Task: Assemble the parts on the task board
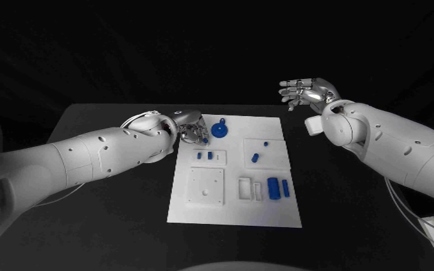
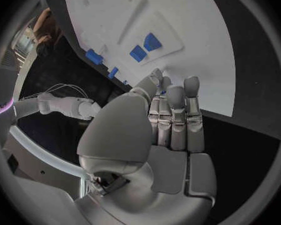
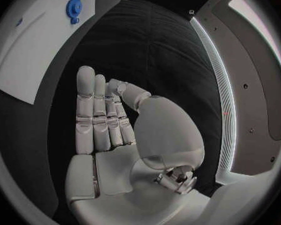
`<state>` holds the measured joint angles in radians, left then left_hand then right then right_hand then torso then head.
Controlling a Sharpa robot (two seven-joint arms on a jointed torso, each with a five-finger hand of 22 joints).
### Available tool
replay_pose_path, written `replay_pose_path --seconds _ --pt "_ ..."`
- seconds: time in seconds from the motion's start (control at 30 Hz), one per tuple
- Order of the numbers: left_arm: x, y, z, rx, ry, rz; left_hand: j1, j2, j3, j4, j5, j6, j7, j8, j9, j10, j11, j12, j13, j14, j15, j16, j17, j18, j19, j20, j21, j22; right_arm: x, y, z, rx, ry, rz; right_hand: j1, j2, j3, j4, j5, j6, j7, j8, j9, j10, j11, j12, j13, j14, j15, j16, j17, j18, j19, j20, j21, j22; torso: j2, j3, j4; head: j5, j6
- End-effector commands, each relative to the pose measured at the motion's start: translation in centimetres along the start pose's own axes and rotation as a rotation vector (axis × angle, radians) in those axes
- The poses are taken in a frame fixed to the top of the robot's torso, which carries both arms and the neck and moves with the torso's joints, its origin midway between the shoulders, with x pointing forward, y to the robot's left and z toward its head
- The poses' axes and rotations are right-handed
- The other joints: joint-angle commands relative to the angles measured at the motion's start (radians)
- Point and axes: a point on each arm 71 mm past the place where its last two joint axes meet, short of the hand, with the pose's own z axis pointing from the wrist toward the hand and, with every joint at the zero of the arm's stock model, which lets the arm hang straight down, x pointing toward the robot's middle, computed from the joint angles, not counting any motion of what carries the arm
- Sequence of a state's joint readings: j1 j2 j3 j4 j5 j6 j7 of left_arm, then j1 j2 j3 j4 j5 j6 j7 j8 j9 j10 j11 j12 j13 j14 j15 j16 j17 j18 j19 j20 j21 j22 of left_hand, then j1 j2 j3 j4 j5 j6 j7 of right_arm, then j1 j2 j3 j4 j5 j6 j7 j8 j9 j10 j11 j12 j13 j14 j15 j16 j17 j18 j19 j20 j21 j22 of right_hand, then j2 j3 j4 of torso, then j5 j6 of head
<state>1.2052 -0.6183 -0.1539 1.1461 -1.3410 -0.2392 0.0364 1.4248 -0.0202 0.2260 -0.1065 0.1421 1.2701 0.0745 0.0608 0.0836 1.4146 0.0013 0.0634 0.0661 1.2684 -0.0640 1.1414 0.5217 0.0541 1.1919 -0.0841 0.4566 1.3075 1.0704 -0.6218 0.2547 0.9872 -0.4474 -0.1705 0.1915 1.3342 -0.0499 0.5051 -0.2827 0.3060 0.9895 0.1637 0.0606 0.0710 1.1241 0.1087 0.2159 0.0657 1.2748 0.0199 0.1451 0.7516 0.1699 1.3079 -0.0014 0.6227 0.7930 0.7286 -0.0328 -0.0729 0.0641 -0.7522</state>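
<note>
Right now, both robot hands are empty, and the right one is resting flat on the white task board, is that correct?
Not quite: the right robot hand is empty but raised over the black table beyond the task board, as the head view shows. The left robot hand is closed on a small blue part.

task board [image 1: 237, 214] mid-table [image 1: 108, 221]; parts [image 1: 256, 157] on it, round part [image 1: 221, 132] at far edge.
</note>
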Motion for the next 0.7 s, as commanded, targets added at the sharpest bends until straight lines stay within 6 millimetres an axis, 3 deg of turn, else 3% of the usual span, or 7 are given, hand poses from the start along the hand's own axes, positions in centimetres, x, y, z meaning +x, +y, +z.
replay_pose_path --seconds 0.03,0.7 --pt "0.10 -0.18 0.03 0.002 -0.013 0.012 -0.006 0.004 0.006 0.000 0.003 0.024 -0.006 0.004 0.059 0.007 -0.002 -0.002 -0.001 0.007 -0.002 -0.006 0.002 0.010 -0.002 -0.001 0.004 0.020 0.12 0.11 0.01 -0.015 0.004 -0.005 -0.011 0.000 -0.005 0.000 0.007 0.004 -0.001 0.002 0.000 -0.003 -0.006 0.004 -0.001 0.008 0.001 -0.005 0.001 0.048 0.007 -0.001 -0.007 -0.001 0.000 0.0010 0.0005 0.000 -0.002" --pt "0.56 -0.17 0.08 0.001 0.003 0.024 -0.006 0.003 0.010 0.003 0.003 0.022 -0.006 0.004 0.059 0.006 -0.002 -0.003 -0.001 0.006 -0.001 -0.008 0.003 0.010 -0.002 -0.001 0.004 0.020 0.25 -0.05 -0.01 -0.013 0.006 -0.003 -0.013 0.001 -0.009 0.000 0.011 0.003 -0.001 0.003 0.000 -0.003 -0.006 0.003 -0.001 0.008 0.001 -0.005 0.002 0.047 0.010 -0.001 -0.011 -0.002 0.000 0.0005 0.0003 -0.001 -0.005"
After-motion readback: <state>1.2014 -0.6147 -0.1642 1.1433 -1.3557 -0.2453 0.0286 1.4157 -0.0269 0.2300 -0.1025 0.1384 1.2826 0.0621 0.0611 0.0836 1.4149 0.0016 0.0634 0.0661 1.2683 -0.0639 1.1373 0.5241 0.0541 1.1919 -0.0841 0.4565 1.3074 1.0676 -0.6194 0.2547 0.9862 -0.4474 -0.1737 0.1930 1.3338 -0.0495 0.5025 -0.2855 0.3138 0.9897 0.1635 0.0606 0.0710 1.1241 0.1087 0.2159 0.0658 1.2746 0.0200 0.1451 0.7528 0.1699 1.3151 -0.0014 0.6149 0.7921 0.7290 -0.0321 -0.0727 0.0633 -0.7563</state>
